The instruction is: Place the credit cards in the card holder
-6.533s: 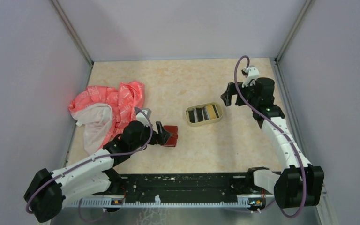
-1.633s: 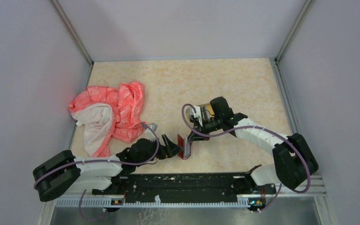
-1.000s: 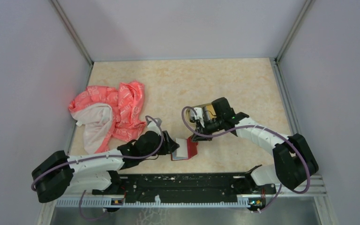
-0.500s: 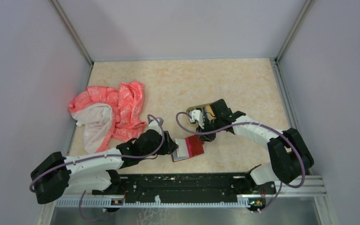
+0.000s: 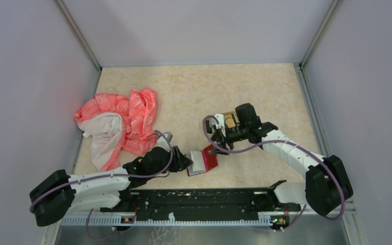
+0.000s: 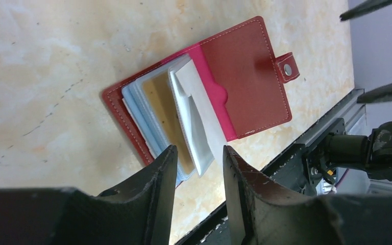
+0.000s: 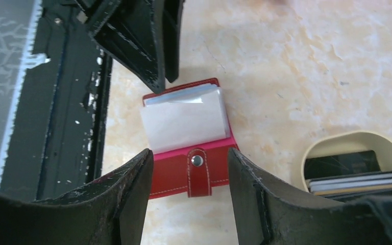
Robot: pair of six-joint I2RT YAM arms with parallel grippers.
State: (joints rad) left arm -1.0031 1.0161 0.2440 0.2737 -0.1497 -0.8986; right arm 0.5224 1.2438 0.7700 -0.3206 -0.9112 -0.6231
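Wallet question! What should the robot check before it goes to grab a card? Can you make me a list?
1. Wallet lies open on the table: ok.
2. Right end effector open and empty: ok.
3. Cards lie in the tray: ok.
4. Left end effector steadying the wallet: cannot tell; its jaws stand apart by the sleeves.
5. A free sleeve for the next card: cannot tell.

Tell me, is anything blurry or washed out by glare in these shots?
Top view: even soft light, sharp, faint shadows. Left wrist view: wallet crisp, left fingers dark and soft. Right wrist view: clear sleeves look whitish, right fingers slightly blurred.
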